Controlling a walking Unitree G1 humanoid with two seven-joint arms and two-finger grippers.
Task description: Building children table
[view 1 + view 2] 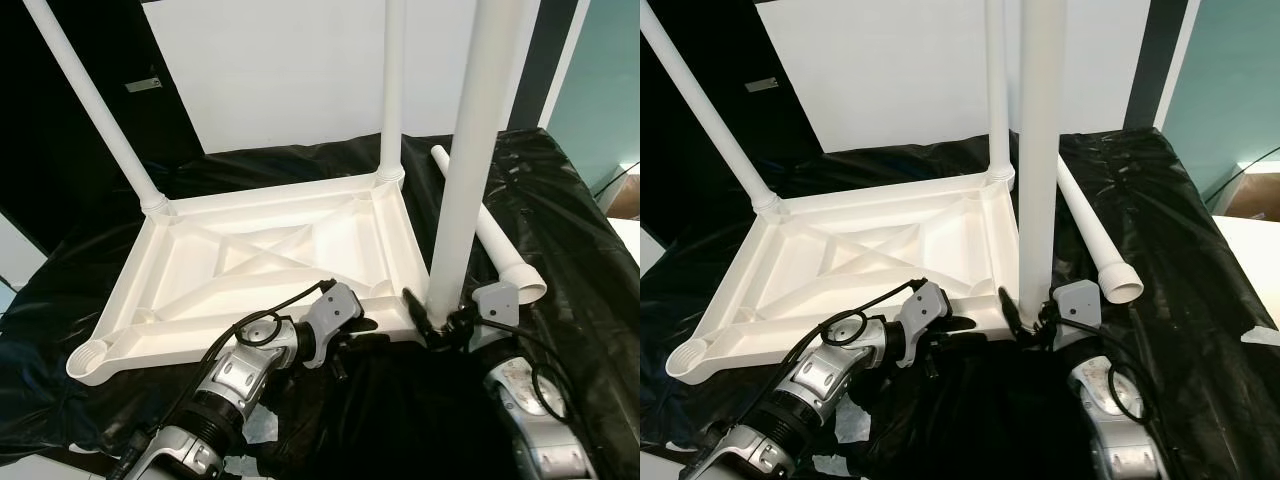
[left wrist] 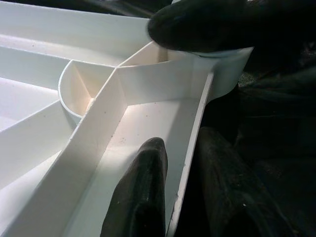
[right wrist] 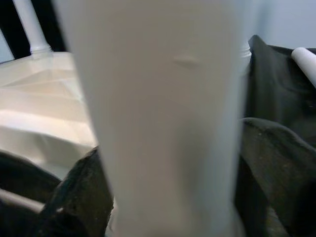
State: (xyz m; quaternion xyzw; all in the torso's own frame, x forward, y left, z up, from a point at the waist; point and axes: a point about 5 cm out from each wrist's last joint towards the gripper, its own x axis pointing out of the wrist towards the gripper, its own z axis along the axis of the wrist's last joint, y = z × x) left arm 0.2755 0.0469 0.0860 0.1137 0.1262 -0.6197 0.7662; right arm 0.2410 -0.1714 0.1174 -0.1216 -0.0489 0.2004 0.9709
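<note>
White plastic tabletop (image 1: 270,250) is lying upside down on a surface covered with black sheet (image 1: 560,230), ribs facing up. Two legs are already standing in its far corners: far-left leg (image 1: 95,110) leaning left, far-right leg (image 1: 392,90) upright. Near-left corner socket (image 1: 95,355) is sitting open with nothing in it. Spare leg (image 1: 490,225) is lying flat on the sheet just right of the tabletop, wide end toward the near side.

Right end effector (image 1: 440,325) is sitting at the near-right corner, fingers clamped around the base of a third leg (image 1: 470,150), which is standing upright at that corner socket; in the right wrist view the leg (image 3: 163,118) is blurred and close between the dark fingers (image 3: 79,197). Can't tell how deep it is sitting in the socket.

Left end effector (image 1: 355,335) is reaching to the near edge of the tabletop, just left of that corner. In the left wrist view its fingers (image 2: 140,192) are straddling the tabletop's near rim (image 2: 190,163), one inside, one outside, open around the rim wall
</note>
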